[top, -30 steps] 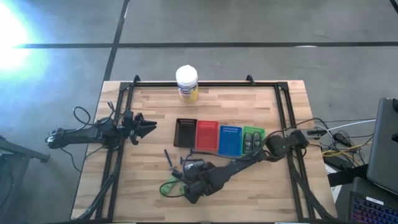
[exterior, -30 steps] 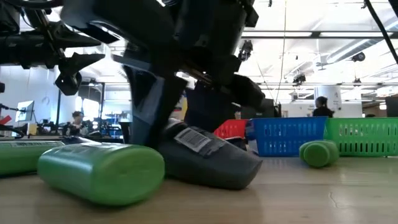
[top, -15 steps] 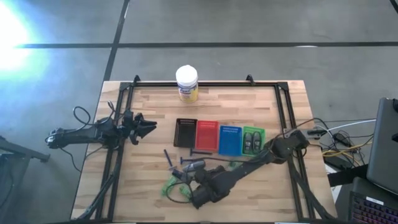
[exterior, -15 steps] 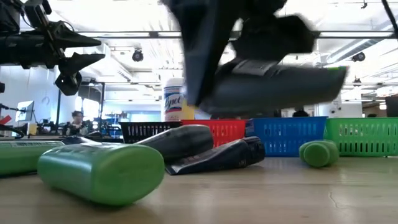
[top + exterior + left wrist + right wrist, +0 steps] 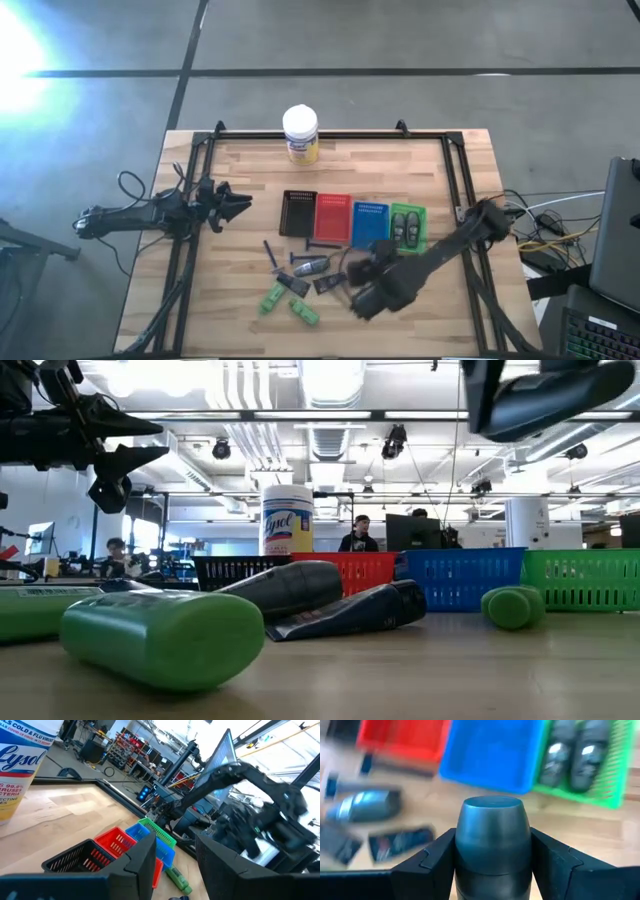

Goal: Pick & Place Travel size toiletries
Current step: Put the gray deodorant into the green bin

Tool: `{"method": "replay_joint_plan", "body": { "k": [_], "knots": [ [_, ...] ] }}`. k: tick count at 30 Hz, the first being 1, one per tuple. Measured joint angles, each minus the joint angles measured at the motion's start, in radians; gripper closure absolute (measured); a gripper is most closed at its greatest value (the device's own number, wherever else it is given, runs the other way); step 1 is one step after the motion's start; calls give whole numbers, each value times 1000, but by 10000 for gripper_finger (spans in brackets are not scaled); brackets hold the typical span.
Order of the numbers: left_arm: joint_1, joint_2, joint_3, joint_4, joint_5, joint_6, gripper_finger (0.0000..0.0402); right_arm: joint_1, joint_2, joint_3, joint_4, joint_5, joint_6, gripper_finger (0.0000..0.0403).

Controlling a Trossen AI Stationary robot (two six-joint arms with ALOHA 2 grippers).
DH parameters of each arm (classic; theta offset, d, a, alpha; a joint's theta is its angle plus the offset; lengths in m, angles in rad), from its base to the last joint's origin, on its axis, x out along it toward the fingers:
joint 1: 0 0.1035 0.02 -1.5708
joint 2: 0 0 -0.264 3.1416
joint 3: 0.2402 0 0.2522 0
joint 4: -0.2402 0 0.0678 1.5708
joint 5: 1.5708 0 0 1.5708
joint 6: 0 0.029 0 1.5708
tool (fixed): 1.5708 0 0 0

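My right gripper (image 5: 492,852) hangs over the table's near middle (image 5: 365,292), shut on a grey mini bottle (image 5: 492,827), which also shows high in the low view (image 5: 550,402). On the wood to its left lie a grey bottle (image 5: 312,265), navy packets (image 5: 330,285), two green tubes (image 5: 305,312) and thin dark sticks (image 5: 270,250), each flat on its side. Two grey bottles (image 5: 580,760) lie in the green tray (image 5: 407,225). My left gripper (image 5: 235,205) waits open at the left edge, raised. My right gripper pinches the grey mini bottle by its body, just below the rounded cap end (image 5: 492,815), one finger (image 5: 435,857) on either side. The bottle lies along the fingers and juts forward past them. It is lifted clear of the table, roughly level in the low view.
Black (image 5: 298,212), red (image 5: 333,217), blue (image 5: 369,224) and green trays stand in a row at mid-table. A white-capped yellow jar (image 5: 300,135) stands at the far edge. Bare wood lies at the near right (image 5: 450,320). People show in the room behind.
My right gripper has risen from among the loose toiletries with the grey bottle and moved toward the table's right, nearer the trays. The bottle went from lying on the wood to lifted clear and high. The items left behind kept their places.
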Motion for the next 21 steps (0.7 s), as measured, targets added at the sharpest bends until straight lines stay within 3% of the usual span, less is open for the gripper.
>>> {"method": "replay_joint_plan", "body": {
  "k": [7,14,21],
  "knots": [
    [0,0,0,1,0,0,259,-44,-350,-412,7,82,174,201],
    [0,0,0,2,-1,8,259,-193,-608,-747,220,54,21,194],
    [0,0,0,2,-17,8,259,-295,-691,-958,465,46,-86,193]
  ]
}}
